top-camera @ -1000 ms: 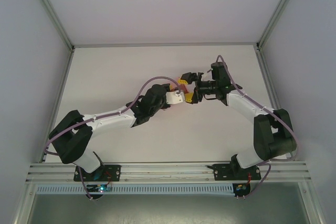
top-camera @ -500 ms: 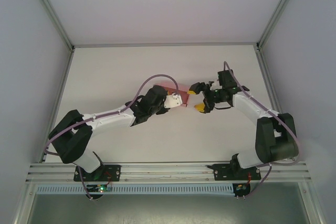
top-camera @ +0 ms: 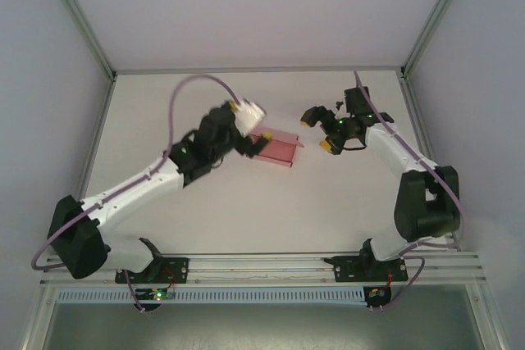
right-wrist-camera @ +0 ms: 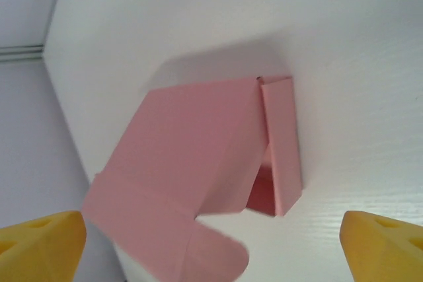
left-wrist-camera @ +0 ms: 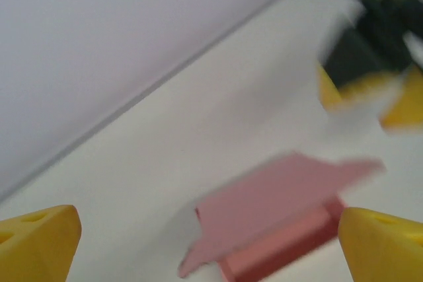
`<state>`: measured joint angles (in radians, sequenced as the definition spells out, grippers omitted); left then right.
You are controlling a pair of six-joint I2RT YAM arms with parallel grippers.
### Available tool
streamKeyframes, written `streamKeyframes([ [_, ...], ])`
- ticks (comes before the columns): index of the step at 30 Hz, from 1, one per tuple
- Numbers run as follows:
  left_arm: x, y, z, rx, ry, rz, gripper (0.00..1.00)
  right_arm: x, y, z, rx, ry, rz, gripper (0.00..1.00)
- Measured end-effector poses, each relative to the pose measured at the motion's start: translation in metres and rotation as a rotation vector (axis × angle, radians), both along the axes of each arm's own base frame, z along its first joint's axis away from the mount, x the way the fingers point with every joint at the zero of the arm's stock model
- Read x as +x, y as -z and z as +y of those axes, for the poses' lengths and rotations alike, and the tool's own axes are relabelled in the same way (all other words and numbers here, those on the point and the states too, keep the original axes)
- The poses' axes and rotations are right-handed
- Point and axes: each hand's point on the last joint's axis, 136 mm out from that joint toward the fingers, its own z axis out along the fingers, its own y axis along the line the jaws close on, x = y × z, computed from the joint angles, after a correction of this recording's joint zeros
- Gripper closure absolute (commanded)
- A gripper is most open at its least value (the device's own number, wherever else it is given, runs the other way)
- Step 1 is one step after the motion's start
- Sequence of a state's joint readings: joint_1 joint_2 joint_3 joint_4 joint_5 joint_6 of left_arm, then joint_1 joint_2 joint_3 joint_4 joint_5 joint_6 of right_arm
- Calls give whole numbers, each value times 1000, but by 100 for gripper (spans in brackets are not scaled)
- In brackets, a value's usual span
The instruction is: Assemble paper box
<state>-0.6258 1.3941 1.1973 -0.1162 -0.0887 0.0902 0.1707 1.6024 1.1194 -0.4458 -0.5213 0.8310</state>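
Plainly, the left gripper [left-wrist-camera: 210, 244] and right gripper [top-camera: 320, 131] stood wide open, holding nothing, either side of the paper box [top-camera: 277, 147] — flap raised.

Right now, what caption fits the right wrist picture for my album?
Pink paper box lies on the white table, flap open, between wide-apart yellow fingertips.

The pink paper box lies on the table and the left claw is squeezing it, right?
No. The paper box lies on the table, but the left claw is open and not touching it; the left wrist view shows this.
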Motion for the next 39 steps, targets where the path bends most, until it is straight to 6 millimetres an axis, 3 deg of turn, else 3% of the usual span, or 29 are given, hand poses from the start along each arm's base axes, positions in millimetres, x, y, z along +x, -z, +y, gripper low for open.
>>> streamKeyframes([
  [3,44,-2,23,-107,-131,110,0,-5,26,13,-49,-46,44,8],
  [5,66,23,27,-128,-166,215,0,-9,40,20,-86,-75,60,14],
  [7,76,66,21,-128,-165,346,3,-12,49,26,-120,-103,64,20],
  [11,66,153,9,-122,-125,607,9,-16,62,29,-167,-140,51,28],
  [15,47,197,6,-166,-92,776,16,-21,78,23,-214,-155,57,30],
  [24,48,228,-2,-337,-23,926,28,-19,85,23,-260,-216,-14,41],
  [30,44,230,-13,-407,49,966,65,-16,86,24,-274,-250,-46,41],
  [33,45,227,-17,-431,68,964,80,-16,86,25,-289,-266,-62,30],
  [39,49,228,-12,-510,86,958,84,-16,88,17,-269,-223,-76,16],
])
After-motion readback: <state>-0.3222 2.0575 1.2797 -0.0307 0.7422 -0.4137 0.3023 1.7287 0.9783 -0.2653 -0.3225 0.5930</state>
